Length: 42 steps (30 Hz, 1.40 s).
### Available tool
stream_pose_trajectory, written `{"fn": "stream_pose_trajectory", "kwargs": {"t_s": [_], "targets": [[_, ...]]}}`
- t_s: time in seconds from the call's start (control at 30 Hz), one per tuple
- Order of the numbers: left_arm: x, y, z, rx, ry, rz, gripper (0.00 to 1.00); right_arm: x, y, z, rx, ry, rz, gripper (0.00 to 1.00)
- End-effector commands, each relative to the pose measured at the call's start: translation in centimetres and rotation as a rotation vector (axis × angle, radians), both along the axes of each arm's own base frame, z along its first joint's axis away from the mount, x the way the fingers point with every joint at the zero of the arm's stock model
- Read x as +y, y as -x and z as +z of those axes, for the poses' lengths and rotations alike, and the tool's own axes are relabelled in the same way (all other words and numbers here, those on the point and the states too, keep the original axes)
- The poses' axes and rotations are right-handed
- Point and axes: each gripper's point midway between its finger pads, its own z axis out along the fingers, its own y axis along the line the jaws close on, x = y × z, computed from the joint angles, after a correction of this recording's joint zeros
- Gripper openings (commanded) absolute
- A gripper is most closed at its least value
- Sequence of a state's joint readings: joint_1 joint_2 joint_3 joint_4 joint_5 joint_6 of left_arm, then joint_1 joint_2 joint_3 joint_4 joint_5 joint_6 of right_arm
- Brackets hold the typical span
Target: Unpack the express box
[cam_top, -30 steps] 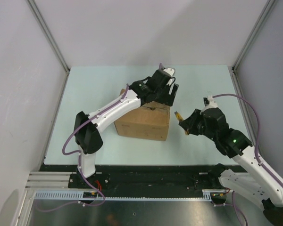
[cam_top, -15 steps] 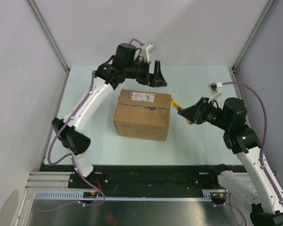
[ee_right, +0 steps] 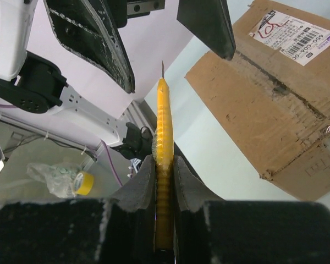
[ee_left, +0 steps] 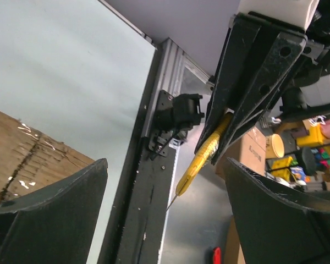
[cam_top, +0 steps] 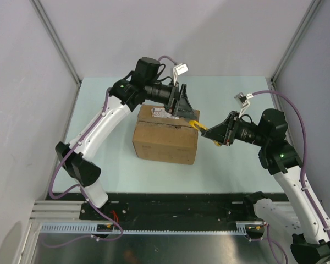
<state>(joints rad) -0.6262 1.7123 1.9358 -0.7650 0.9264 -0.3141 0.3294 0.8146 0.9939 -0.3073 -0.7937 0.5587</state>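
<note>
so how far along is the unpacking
Done: the yellow utility knife is picked up, clamped in the right pincer. In hand: its blade tip points between the fingers of the open left pincer, by the far right corner of the brown corrugated cardboard box. Left: the taped seam looks uncut, the flaps are shut and nothing is out.

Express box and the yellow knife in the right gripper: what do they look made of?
Express box: matte brown cardboard, by its fibrous, scuffed face and creased edges; the seam glints, probably clear tape. Its label looks like white printed paper. Knife: ribbed yellow handle, likely plastic, with a thin grey tip, probably metal.
</note>
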Motion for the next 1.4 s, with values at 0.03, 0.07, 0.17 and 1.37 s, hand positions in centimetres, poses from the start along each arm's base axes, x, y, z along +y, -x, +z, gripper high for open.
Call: {"fn": "stream_pose_trajectory", "kwargs": {"t_s": [0.03,0.07,0.17,1.37], "targets": [[1.1,3.8,2.3,-0.032,0.102,-0.161,0.89,0.1,0.7,3.1,-0.12,-0.032,0.047,0.0],[1.1,4.1,2.4,-0.032,0.11,-0.178,0.87,0.2,0.7,3.2,-0.118,-0.037,0.052,0.0],[1.1,4.7,2.7,-0.034,0.127,-0.209,0.74,0.5,1.1,3.9,-0.109,-0.068,0.081,0.0],[0.7,2.9,12.1,-0.113,0.29,0.062,0.0,-0.7,-1.3,12.9,-0.265,-0.357,-0.122,0.65]]}}
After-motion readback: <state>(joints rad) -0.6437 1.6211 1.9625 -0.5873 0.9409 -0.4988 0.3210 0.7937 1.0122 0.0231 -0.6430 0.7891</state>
